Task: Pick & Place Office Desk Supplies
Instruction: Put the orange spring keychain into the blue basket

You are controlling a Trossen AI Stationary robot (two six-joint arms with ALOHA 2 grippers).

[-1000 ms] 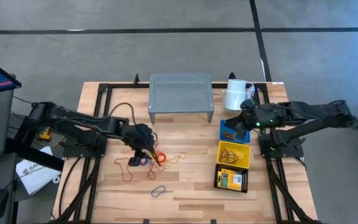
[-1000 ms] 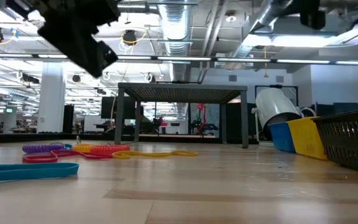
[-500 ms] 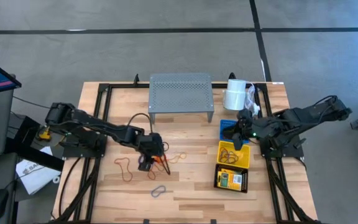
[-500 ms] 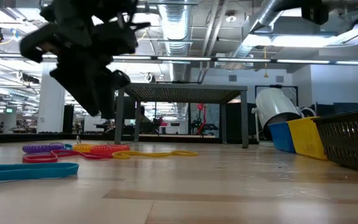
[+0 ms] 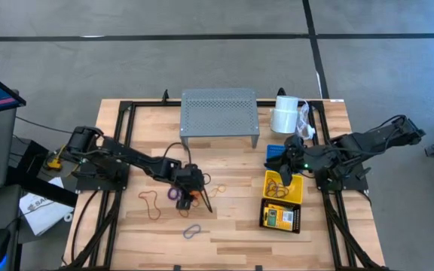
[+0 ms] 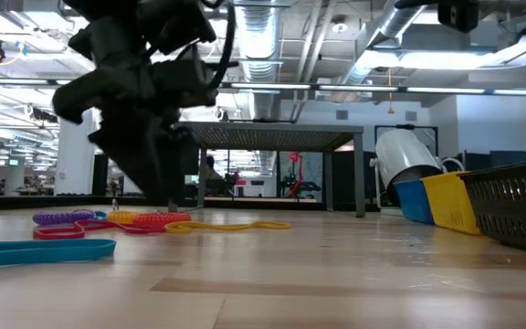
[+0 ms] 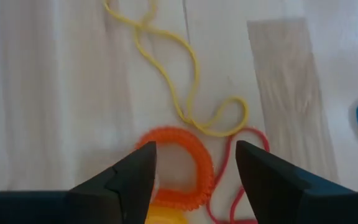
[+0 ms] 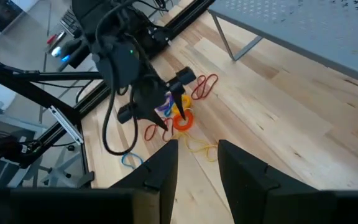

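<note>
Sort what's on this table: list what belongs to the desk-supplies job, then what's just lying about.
Job items:
- coiled orange loop, under the open left gripper
- thin yellow loop
- red loop
- blue loop
- blue basket
- yellow basket, beside the right gripper
- black basket holding a crayon box

Lying about:
- white hollow container
- grey perforated shelf

Bare wood (image 5: 232, 218) before the loops (image 5: 191, 192); metal shelf (image 5: 219, 117) behind, baskets (image 5: 283, 188) seemingly crowding the right.

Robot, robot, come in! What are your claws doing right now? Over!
Left gripper open, low over orange coiled loop. Right gripper empty, above blue basket. Yellow loop and red loop crowd the orange one.
</note>
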